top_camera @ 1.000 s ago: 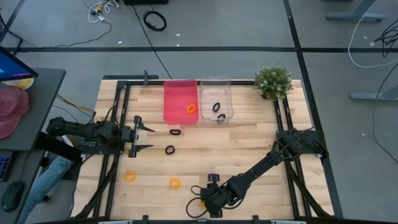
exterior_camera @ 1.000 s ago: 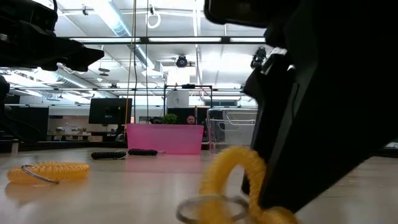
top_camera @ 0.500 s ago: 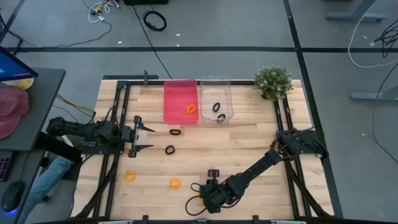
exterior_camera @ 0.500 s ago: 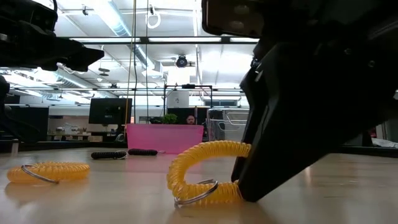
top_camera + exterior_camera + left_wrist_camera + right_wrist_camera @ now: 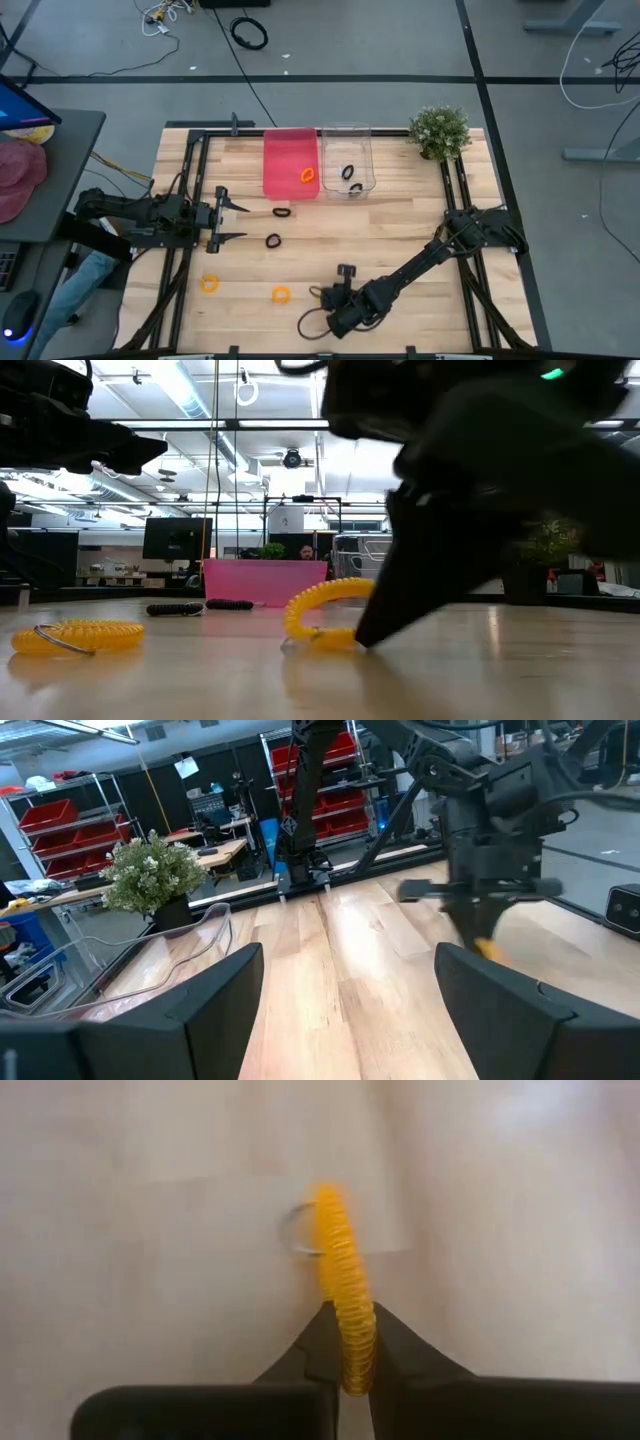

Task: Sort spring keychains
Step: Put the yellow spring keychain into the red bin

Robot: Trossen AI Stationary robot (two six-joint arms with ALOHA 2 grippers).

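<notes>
We look down on a wooden table (image 5: 400,240) with a pink bin (image 5: 290,160) and a clear bin (image 5: 346,152) side by side at its far edge; an orange keychain (image 5: 307,174) lies in the pink one and two black keychains (image 5: 349,178) in the clear one. Our left gripper (image 5: 228,221) waits at the left side with its fingers spread wide and nothing between them, near two black keychains (image 5: 277,226) on the bare wood. Our right gripper (image 5: 325,297) is low at the near edge, its fingers pinched on an orange keychain (image 5: 343,1305), gripping the coil partway round while the loop and its small metal ring (image 5: 297,1232) stick out ahead. Two more orange keychains (image 5: 245,288) lie to its left. We judge these coils light, springy and soft, likely to flex or dangle, so a firm pinch across the coil body, not the thin ring, seems the safest hold
</notes>
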